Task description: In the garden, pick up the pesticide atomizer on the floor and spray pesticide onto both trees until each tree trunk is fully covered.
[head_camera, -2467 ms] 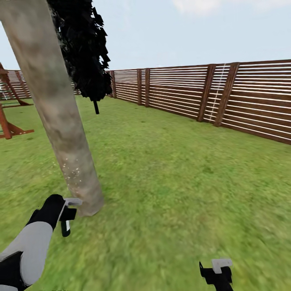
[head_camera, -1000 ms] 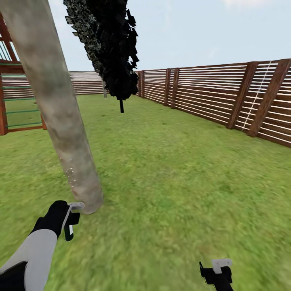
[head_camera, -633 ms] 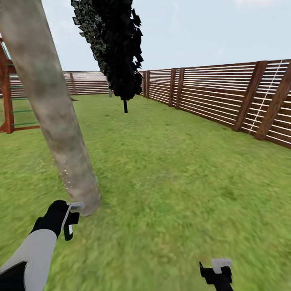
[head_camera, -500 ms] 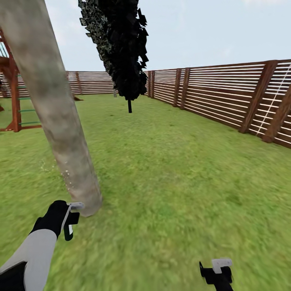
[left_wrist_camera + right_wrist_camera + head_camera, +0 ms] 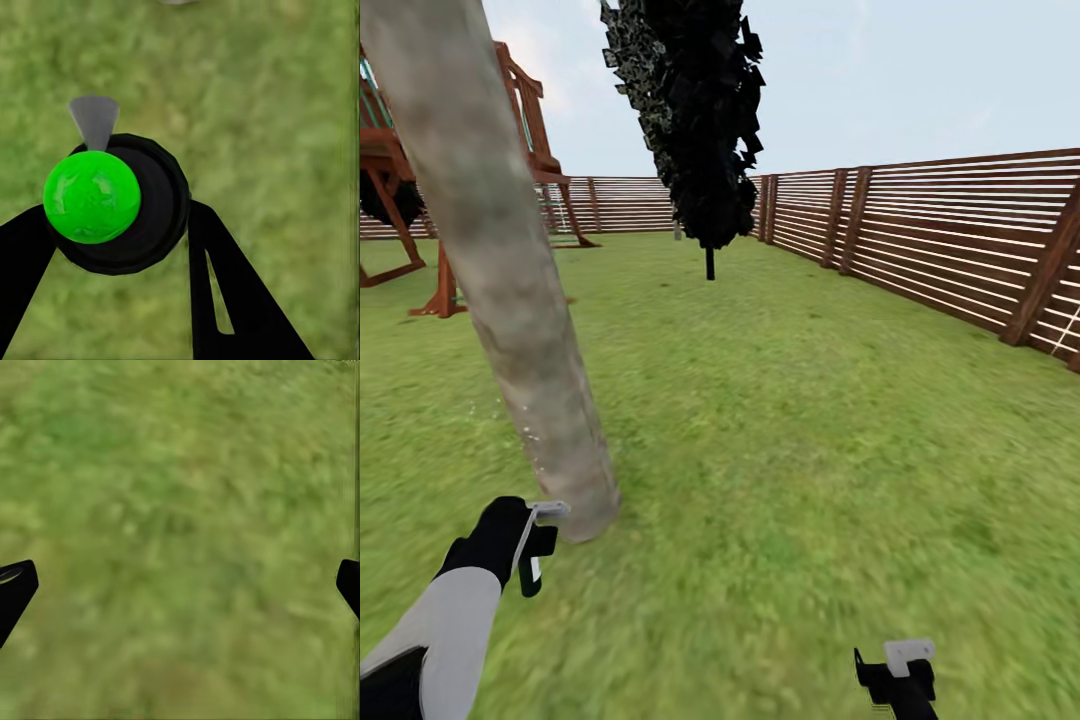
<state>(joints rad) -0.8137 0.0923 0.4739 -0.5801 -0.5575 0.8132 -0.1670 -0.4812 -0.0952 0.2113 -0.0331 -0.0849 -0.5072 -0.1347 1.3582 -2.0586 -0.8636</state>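
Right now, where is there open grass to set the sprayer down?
Free: the lawn between the tree trunk and the slat fence, and ahead of the right gripper. Crowded: the trunk's base, beside the left gripper holding the atomizer.

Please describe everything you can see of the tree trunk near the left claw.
The tree trunk is a thick, smooth cylinder, mottled grey-brown, bare of branches. In the head view it leans and runs out of the top edge. Its base stands in the grass, just beyond the left claw. Small white specks dot its lower part.
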